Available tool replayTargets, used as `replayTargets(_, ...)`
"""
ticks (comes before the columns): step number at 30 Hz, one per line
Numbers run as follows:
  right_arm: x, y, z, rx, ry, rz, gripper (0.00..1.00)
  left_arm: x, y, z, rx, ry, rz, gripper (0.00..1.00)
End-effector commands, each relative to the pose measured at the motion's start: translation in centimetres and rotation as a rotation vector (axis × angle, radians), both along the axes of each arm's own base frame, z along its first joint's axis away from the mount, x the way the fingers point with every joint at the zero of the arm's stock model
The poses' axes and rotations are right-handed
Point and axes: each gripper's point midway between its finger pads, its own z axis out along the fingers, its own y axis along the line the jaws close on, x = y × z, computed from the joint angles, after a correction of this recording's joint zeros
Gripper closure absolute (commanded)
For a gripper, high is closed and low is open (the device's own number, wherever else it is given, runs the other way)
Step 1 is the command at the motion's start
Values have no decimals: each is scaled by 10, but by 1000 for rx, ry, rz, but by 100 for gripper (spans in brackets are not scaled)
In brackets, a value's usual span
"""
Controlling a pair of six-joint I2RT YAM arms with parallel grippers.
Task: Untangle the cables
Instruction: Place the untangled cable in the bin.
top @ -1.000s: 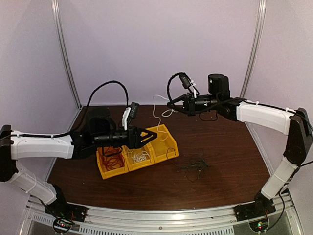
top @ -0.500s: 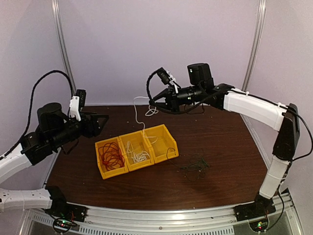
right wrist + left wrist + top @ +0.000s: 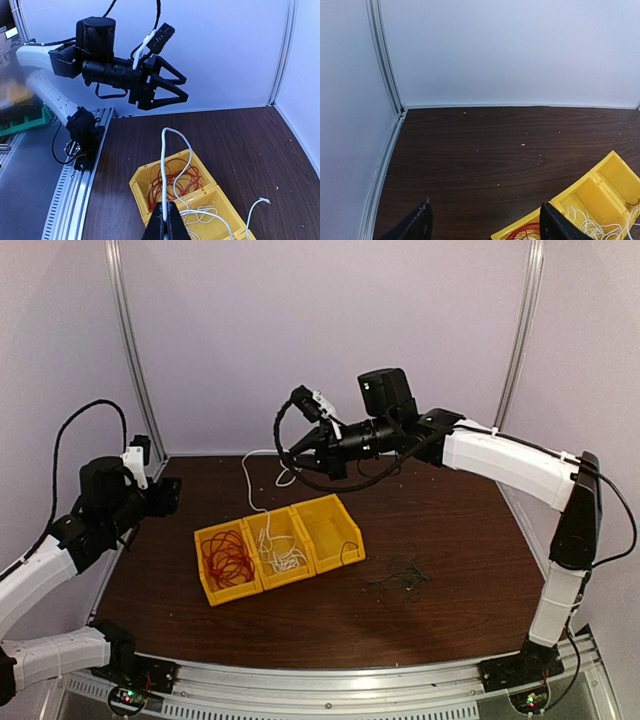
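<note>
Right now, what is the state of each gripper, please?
Left gripper: open, holding nothing.
Right gripper: closed on the white cable.

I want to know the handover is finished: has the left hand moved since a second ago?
Yes. The left hand has pulled back leftward, from over the yellow bins to well clear of their left end.

The red cables (image 3: 228, 558) lie coiled in the left one of three yellow bins (image 3: 332, 525), toward the left edge of the table (image 3: 460, 530). The white cables (image 3: 283, 558) lie in the middle bin. One white strand (image 3: 247, 472) goes up from there to the closed right gripper (image 3: 288, 462). The black cables (image 3: 400, 575) lie in a tangle on the table, right of the bins.
</note>
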Motion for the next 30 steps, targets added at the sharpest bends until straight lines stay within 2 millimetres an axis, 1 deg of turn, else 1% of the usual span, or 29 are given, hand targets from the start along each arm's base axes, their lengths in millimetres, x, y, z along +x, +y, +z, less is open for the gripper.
replayTargets(1, 14, 9, -25, -41, 32, -24, 100, -3, -2, 25, -19, -109, -29, 26)
replayTargets(3, 18, 12, -35, -54, 47, -27, 100, -4, -1, 27, -17, -117, -27, 26)
replayTargets(9, 27, 21, -86, -128, 109, -33, 100, -6, 2, 29, -11, -124, -17, 26)
replayTargets(13, 26, 27, -119, -162, 195, -29, 100, -8, 4, 33, -13, -137, -8, 26)
replayTargets(14, 26, 29, -131, -174, 219, -28, 100, -9, 5, 34, -13, -140, -6, 26)
replayTargets(17, 23, 35, -153, -193, 276, -19, 100, -10, 6, 35, -15, -145, -3, 25)
replayTargets(23, 21, 43, -191, -219, 385, -15, 100, -11, 7, 36, -14, -150, -1, 25)
replayTargets(30, 27, 47, -225, -256, 469, -58, 100, -11, 7, 34, -6, -147, 1, 25)
